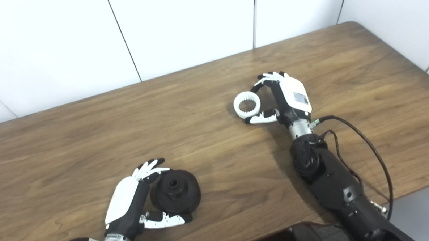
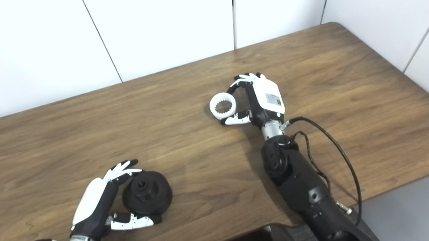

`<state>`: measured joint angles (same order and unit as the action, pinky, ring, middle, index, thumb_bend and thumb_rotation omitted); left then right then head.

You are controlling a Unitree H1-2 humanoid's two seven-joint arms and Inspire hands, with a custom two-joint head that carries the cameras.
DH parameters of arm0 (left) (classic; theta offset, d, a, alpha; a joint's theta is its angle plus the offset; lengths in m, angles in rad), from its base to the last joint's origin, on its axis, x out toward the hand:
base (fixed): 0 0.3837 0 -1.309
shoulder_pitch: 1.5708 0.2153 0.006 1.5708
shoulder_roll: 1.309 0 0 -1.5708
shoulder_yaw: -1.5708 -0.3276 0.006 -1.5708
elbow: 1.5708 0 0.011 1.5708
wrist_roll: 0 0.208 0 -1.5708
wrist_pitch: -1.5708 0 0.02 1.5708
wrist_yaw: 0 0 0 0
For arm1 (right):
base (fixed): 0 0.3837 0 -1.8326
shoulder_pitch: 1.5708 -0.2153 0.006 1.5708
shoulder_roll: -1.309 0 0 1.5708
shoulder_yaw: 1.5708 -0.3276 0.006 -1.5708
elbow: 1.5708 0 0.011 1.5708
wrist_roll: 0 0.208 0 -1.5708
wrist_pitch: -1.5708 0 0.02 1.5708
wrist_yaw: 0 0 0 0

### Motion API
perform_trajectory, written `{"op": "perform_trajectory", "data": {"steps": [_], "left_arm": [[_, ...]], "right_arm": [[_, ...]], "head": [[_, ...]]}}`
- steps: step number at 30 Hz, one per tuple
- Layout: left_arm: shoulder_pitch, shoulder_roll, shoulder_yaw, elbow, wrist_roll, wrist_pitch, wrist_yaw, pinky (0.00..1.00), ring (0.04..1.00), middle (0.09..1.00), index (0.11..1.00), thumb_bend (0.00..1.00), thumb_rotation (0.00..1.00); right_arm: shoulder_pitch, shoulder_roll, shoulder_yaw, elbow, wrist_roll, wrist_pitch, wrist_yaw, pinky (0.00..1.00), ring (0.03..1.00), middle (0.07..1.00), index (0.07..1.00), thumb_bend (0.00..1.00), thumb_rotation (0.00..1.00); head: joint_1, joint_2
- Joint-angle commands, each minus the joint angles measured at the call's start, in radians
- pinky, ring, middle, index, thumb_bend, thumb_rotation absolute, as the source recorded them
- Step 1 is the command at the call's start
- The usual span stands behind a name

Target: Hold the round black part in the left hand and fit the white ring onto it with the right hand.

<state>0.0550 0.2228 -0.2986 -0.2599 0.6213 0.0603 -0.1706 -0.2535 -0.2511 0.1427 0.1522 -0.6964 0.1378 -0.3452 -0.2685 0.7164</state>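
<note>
— Wood runs under everything you see: a brown table (image 1: pixel 74 141) against white wall panels (image 1: pixel 181 27). Where do you want to start?

— At the left. What is your left hand doing?

— Your left hand (image 1: pixel 131 205) sits near the table's front edge, at about 7 o'clock in the view. Its fingers (image 1: pixel 149 168) curl over the far side of the black part (image 1: pixel 176 191) and the thumb (image 1: pixel 166 219) lies along its near side. Both look to be touching it, but the hand cups it loosely; you cannot tell from these views whether it is really clamped.

— And the part itself?

— It rests on the table just at 3 o'clock from your palm, a round black disc with a raised hub and a hole in the middle, facing up.

— Now the right side.

— The ring (image 1: pixel 247 105) is white, toothed on its inner edge, and sits at about 1 o'clock from the black part, well apart from it. Your right hand (image 1: pixel 287 97) is at the ring's 3 o'clock: fingers (image 1: pixel 267 78) arch over its far rim, thumb (image 1: pixel 261 118) presses its near rim. The hand is closed on the ring. A black cable (image 1: pixel 367 146) loops off the right forearm.
</note>
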Motion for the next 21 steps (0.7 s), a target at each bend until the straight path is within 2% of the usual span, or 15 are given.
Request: {"op": "perform_trajectory", "data": {"steps": [1,12,21], "left_arm": [[-0.015,0.007,0.004,-0.017,0.018,0.003,-0.003,1.00,0.972,0.927,0.568,0.85,0.26],[-0.024,-0.001,-0.003,-0.017,0.029,0.016,-0.009,1.00,0.968,0.925,0.574,0.85,0.26],[-0.030,-0.019,-0.012,-0.002,0.055,0.012,0.003,0.98,0.965,0.924,0.572,0.85,0.26]], "right_arm": [[0.010,0.010,0.003,-0.028,-0.002,-0.031,-0.015,0.97,0.885,0.796,0.484,0.52,0.14],[0.051,0.029,-0.002,-0.217,0.013,-0.042,0.015,0.96,0.865,0.786,0.483,0.52,0.14],[0.057,0.040,-0.006,-0.409,0.018,-0.033,0.088,0.81,0.866,0.784,0.483,0.52,0.14]], "head": [[0.001,0.001],[0.038,0.009],[0.103,0.021]]}}
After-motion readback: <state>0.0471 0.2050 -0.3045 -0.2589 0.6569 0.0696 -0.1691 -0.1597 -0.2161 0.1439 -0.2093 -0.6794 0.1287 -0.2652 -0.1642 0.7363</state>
